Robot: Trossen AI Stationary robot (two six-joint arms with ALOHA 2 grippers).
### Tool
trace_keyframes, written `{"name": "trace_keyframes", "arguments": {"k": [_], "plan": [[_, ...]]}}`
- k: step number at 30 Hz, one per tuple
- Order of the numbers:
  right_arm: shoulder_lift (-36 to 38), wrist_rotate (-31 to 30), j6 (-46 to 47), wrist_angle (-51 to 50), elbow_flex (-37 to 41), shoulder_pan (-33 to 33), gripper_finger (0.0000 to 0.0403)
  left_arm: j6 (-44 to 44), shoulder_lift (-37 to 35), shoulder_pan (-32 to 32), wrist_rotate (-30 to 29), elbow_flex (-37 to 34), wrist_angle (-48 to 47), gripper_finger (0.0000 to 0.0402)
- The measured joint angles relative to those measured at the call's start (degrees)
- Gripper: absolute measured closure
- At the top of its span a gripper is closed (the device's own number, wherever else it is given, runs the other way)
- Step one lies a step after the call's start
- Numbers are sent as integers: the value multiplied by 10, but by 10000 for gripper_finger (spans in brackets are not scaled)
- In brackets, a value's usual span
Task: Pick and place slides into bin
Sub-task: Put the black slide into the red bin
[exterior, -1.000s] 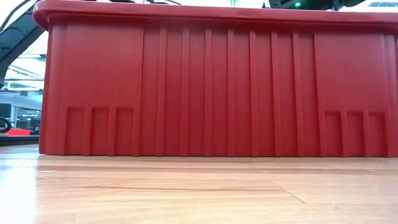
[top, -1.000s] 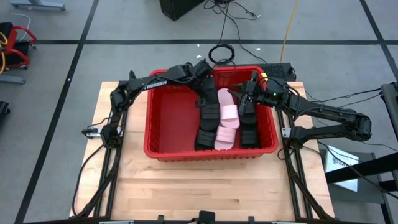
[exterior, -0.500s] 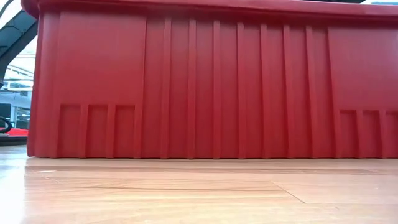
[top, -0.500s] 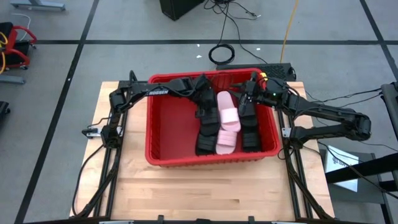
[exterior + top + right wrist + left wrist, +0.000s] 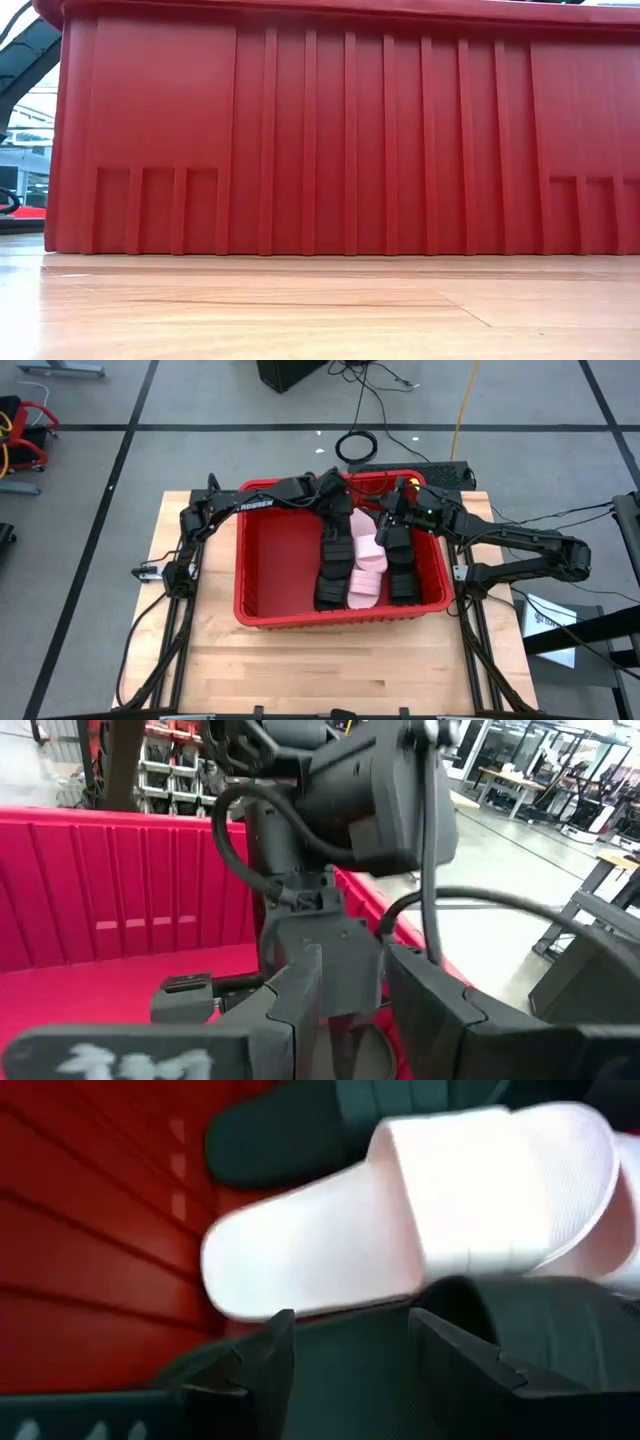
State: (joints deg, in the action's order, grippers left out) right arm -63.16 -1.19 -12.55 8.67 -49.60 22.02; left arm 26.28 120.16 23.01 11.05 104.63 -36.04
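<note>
The red bin stands on the wooden table, and its near wall fills the low view. Inside lie black slides with pale pink slides between them. My left gripper is open, low inside the bin at its far side. Its fingers stand over a black slide, with a pink slide just beyond. My right gripper is only slightly open over the bin's far right part, facing the left gripper. My left gripper's open fingers stand close over the black slide from above. I cannot tell whether they touch it.
The two grippers are close together over the bin's far half. The bin's left part has bare floor. Bare tabletop lies between the bin and the near edge. Cables lie on the floor beyond the table's far edge.
The bin has slid a little toward the table's near edge. My left gripper has moved a little toward the right and near edge over the slides. My right gripper has moved a little toward the left, nearer the left gripper.
</note>
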Motion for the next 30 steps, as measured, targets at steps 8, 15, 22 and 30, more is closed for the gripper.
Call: {"name": "trace_keyframes", "arguments": {"k": [8, 15, 22, 30], "plan": [[0, 0, -8, 1, 0, 0, 298, -4, -1, -4, -5, -2, -7, 208], [0, 0, -13, 1, 0, 0, 298, -31, 13, 5, 4, -99, 82, 209], [0, -1, -16, 6, 0, 0, 298, -46, 22, -6, -31, -102, 63, 235], [0, -1, -16, 5, 0, 0, 298, -13, -18, -24, -51, -71, 22, 249]]}}
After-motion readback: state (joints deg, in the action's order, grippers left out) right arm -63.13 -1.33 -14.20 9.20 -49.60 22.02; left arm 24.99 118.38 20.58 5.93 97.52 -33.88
